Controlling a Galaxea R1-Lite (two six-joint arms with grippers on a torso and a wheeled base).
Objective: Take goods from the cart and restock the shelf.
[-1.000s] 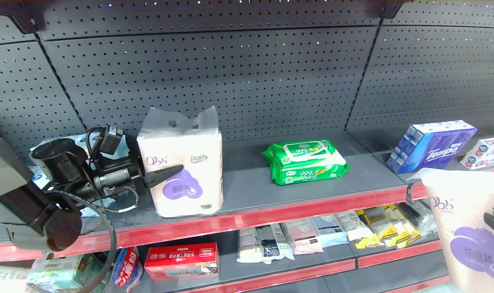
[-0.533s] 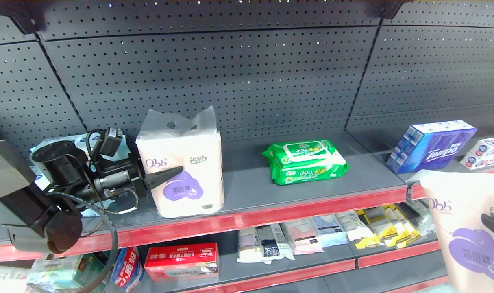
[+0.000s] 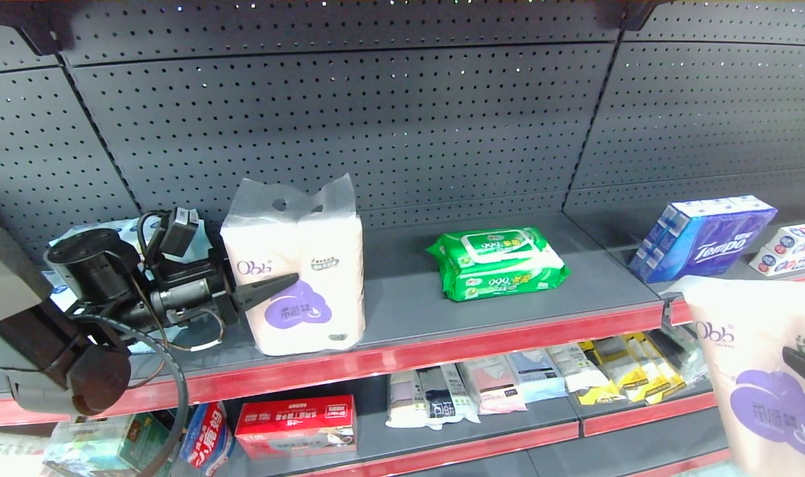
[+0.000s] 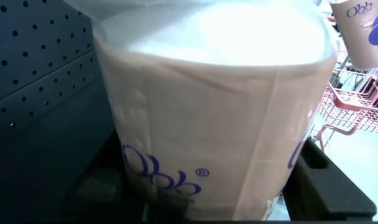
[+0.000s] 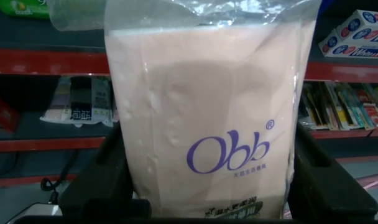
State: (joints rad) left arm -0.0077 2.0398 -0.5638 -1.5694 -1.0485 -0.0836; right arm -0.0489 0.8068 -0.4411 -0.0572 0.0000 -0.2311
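White, plastic-wrapped toilet-roll pack [image 3: 316, 225] stands upright on the upper shelf [image 3: 429, 311], toward its left end and close to the red front lip. Your L tool [image 4: 211, 177] has hold of it: one finger each side, closed in against the wrap. In the head view the near finger lies across the pack's front, over the purple print. The base looks to be down on the shelf deck.

Your R tool [image 5: 214, 177] is clamped on a second pack [image 3: 760, 371] of the same kind, fingers pressed to both sides of the wrap. That one hangs off the shelf, low at the right of the head view, in front of the shelf's right part.

Other bits: a green wipes pack [image 3: 498, 262] lies flat mid-shelf, well apart from the L pack. A blue tissue box [image 3: 703, 238] sits tilted in the next bay to the right. A red box [image 3: 296, 424] is on the lower shelf w/ small packets beside it. The pink wire cart [image 4: 357, 102] shows beyond the L pack in the left wrist view.
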